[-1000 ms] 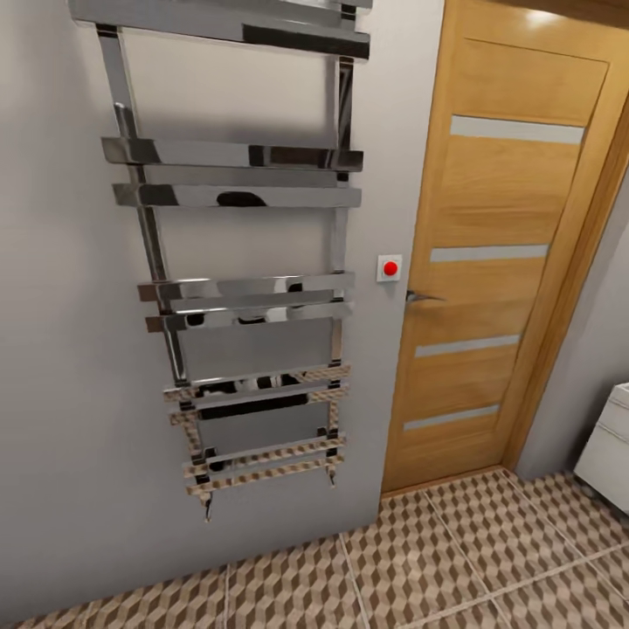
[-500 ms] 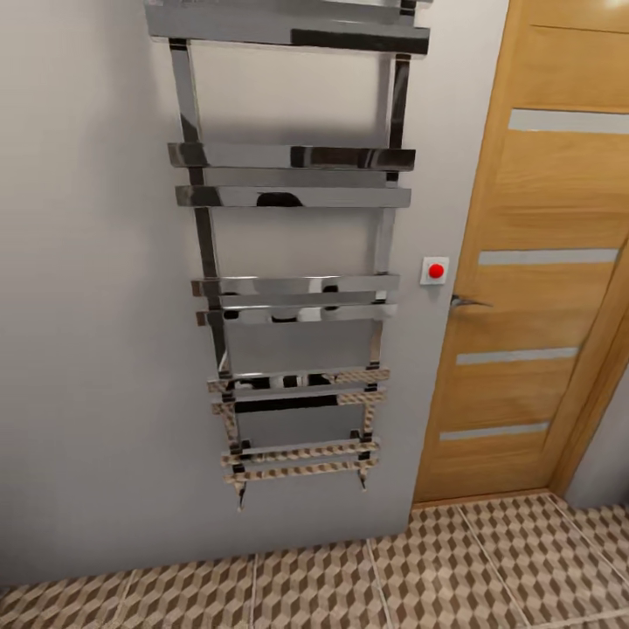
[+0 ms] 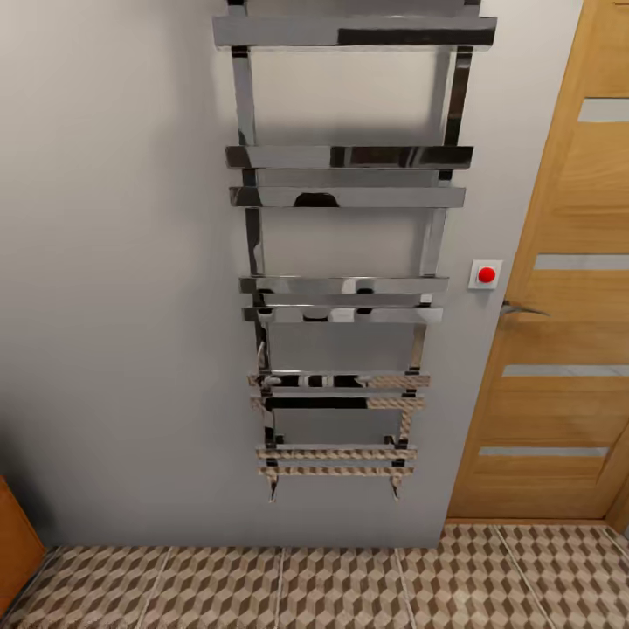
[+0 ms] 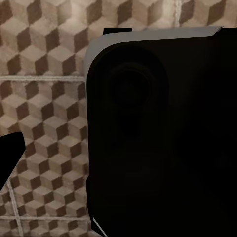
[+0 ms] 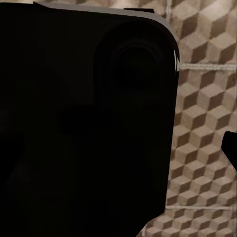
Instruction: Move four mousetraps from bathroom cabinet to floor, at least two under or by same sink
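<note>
No mousetraps in view | cabinet point(image 3: 16, 542) corner on bathroom floor point(image 3: 349, 590) | both hands' state: cannot tell

Chrome towel rail point(image 3: 342, 288) on grey wall point(image 3: 114, 262) dead ahead, wooden door point(image 3: 568, 349) right, open cube-patterned bathroom floor point(image 3: 349, 585) below.

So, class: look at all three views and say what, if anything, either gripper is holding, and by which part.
It cannot be told. The head view shows no grippers, only a chrome towel rail and door; dark robot bodywork fills both wrist views above the bathroom floor.
</note>
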Robot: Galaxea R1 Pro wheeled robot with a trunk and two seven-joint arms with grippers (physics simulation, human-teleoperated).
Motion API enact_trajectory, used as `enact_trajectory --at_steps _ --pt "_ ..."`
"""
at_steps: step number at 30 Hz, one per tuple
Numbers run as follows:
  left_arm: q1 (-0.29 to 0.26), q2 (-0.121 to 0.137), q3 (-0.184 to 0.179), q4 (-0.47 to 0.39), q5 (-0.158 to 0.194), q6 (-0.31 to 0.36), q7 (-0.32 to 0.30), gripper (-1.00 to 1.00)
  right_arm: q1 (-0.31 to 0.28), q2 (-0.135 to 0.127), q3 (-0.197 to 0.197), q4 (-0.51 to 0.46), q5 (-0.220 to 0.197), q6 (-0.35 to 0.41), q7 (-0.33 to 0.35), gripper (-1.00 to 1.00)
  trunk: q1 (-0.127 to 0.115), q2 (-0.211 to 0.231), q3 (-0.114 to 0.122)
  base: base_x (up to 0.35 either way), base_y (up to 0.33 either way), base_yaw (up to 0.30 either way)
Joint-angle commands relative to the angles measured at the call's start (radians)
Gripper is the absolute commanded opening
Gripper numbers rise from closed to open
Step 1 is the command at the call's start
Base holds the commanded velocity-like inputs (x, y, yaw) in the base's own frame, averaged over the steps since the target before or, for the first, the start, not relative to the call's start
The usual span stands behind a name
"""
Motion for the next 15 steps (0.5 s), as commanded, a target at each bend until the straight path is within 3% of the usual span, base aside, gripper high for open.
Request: enact_trajectory --at_steps 1,15 --pt "0.0 0.0 0.0 0.0 0.0 -0.002 0.0 1.0 0.0 0.0 0.0 0.0 0.002 -0.003 -0.001 1.0 0.0 0.0 -0.001 0.0 0.0 0.269" --pt "0.0 0.0 0.0 0.0 0.0 -0.002 0.0 1.0 -0.001 0.001 0.0 0.0 0.002 -0.003 -0.001 1.0 0.0 0.0 -0.001 0.0 0.0 0.269"
